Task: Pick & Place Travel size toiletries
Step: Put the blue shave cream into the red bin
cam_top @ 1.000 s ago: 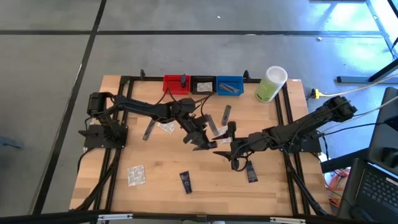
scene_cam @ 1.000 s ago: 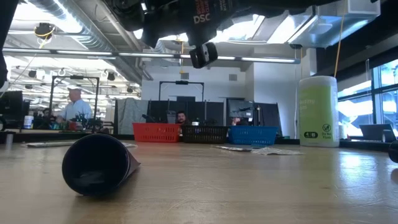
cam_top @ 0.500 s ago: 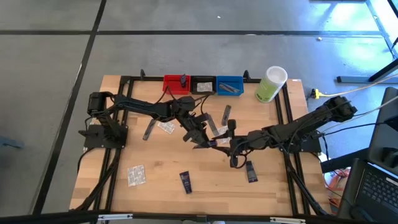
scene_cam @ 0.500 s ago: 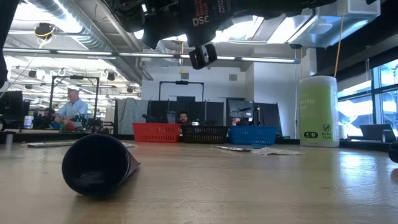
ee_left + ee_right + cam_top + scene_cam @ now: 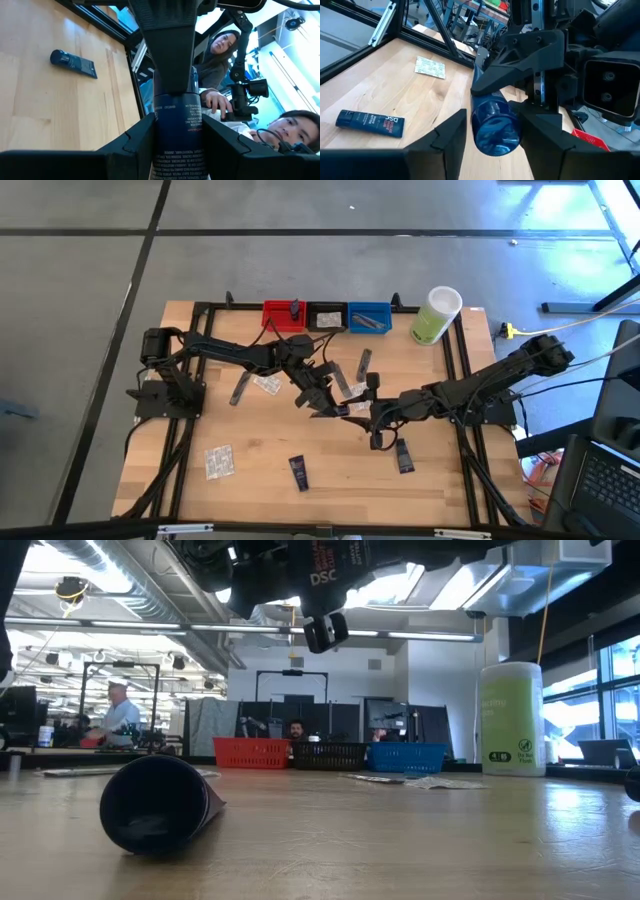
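Left wrist view — navy tube (image 5: 176, 125), white lettering

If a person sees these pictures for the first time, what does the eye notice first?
Above the table's middle, the left gripper and right gripper both close around one dark blue tube, as in a handover. Red, black and blue bins line the far edge, beside a tall pale-green container.

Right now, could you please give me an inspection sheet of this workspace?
Surface: wooden table, black-framed.
Job's things: navy tube held above mid-table; loose tubes, grey sachets and clear packets lie on the wood.
Clutter: pale-green container; red bin, black bin, blue bin at the far edge.
Grippers: left pincer and right pincer both grip the navy tube.
Cables: yellow cable off the right side.
Surroundings: people beyond the table.
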Tool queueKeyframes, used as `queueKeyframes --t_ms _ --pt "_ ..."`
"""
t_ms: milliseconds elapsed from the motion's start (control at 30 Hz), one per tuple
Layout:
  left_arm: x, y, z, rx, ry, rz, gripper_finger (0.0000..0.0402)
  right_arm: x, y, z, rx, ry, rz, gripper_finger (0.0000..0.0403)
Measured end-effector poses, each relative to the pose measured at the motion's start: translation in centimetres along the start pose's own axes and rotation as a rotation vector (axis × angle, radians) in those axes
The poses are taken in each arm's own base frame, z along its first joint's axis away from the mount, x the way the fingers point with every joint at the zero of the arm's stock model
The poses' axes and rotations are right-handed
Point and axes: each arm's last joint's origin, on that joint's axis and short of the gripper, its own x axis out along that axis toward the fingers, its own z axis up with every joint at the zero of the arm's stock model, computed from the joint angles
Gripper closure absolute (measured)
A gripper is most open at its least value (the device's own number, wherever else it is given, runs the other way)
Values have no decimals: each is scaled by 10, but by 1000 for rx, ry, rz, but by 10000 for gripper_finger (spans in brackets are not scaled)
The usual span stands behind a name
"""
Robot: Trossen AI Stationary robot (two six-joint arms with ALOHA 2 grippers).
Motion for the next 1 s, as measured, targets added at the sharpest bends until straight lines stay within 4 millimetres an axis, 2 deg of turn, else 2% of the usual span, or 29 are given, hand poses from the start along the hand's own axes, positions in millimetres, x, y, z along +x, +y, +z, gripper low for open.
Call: queueKeyframes --t_ms 300,733,1000 --pt "0 0 0 0 -2 1 261 0 -1 2 6 -17 -3 209" --pt "0 0 0 2 13 -17 261 0 -1 1 6 -15 -2 255" --pt "0 -1 0 3 15 -20 261 0 -1 1 10 -12 -4 235"
